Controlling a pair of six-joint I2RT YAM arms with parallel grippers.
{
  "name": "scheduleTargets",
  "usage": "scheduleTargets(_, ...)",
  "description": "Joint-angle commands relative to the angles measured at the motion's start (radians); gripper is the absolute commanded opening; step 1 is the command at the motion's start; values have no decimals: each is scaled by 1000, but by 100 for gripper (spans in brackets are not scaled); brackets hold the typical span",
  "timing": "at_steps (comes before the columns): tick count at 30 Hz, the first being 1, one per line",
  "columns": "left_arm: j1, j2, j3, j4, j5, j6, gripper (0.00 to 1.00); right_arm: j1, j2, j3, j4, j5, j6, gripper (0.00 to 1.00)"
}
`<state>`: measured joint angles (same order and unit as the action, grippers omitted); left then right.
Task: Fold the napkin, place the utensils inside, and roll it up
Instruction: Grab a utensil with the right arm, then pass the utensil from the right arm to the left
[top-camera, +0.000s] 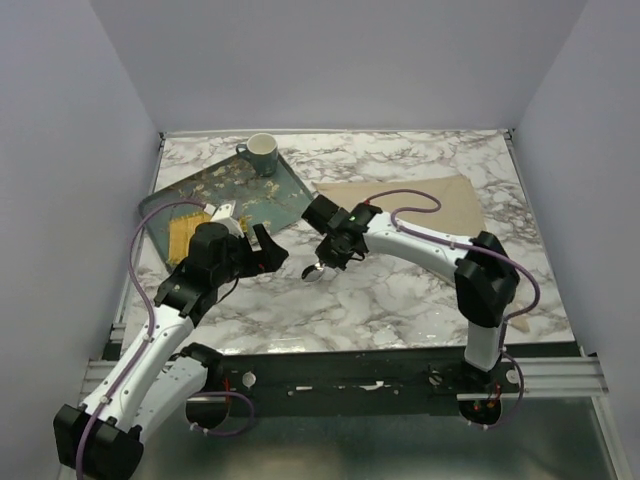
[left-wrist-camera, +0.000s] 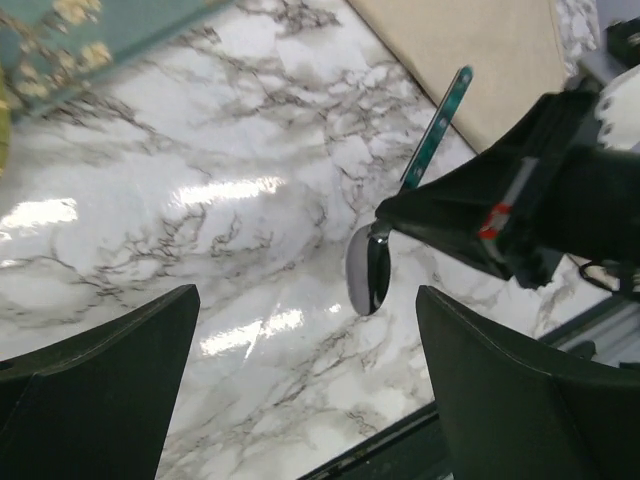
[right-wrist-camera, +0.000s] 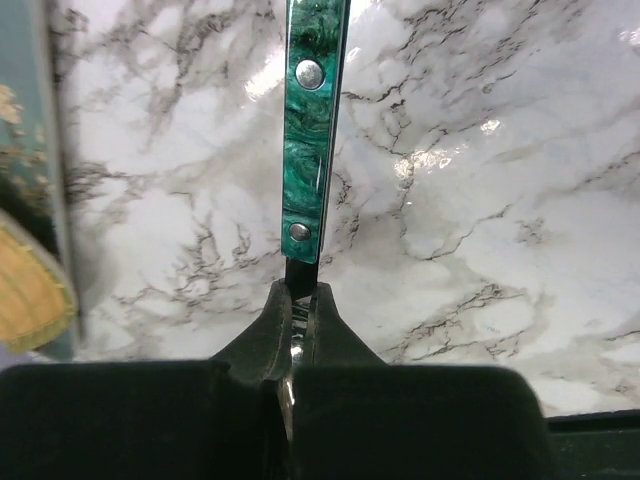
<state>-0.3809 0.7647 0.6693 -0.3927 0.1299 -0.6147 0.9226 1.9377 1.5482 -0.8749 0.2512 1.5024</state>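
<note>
Napkin (top-camera: 450, 205): soft, limp, light, best taken by corner or edge; plain beige, flat on table right of tray (top-camera: 190, 195), maybe already folded, hard to tell; left gripper (left-wrist-camera: 308, 370) in front of tray, jaws wide, empty; right gripper (right-wrist-camera: 295, 300) clenched on spoon (right-wrist-camera: 310, 130) neck; spoon stiff, slim, slick, light; silver bowl, green marbled handle; held just in front of tray's right corner

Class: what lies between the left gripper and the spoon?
Only bare marble table lies between the left gripper and the spoon, as the left wrist view shows.
</note>
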Motion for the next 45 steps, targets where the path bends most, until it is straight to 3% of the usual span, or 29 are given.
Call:
scheduleTargets(1, 2, 50, -77, 172, 218, -111, 99, -31, -137, -114, 99, 68, 77, 1)
scheduleTargets(6, 2, 128, -132, 334, 342, -181, 99, -34, -230, -174, 111, 100, 105, 1)
scheduleTargets(13, -16, 254, -143, 428, 386, -226, 98, -47, -267, -181, 134, 66, 98, 1)
scheduleTargets(20, -53, 370, -106, 463, 398, -209, 84, -47, -318, -217, 178, 34, 94, 1)
scheduleTargets(29, -64, 455, -79, 545, 453, -232, 50, -47, -353, -275, 221, 14, 45, 1)
scheduleTargets(32, -62, 470, -68, 571, 473, -237, 32, -47, -356, -277, 221, -3, -8, 1)
scheduleTargets(33, -62, 482, -63, 572, 481, -237, 21, -48, -362, -283, 223, -6, -16, 1)
scheduleTargets(39, -72, 498, -43, 581, 511, -255, 0, -51, -411, -335, 261, 31, -70, 1)
scheduleTargets(42, -72, 479, 15, 423, 433, -142, 0, -68, -407, -289, 277, 16, -305, 31)
scheduleTargets(43, -72, 475, 33, 378, 407, -102, 0, -68, -405, -277, 289, 13, -525, 55)
scheduleTargets(45, -72, 472, 91, 239, 340, 27, 0, -68, -407, -252, 310, -41, -780, 64)
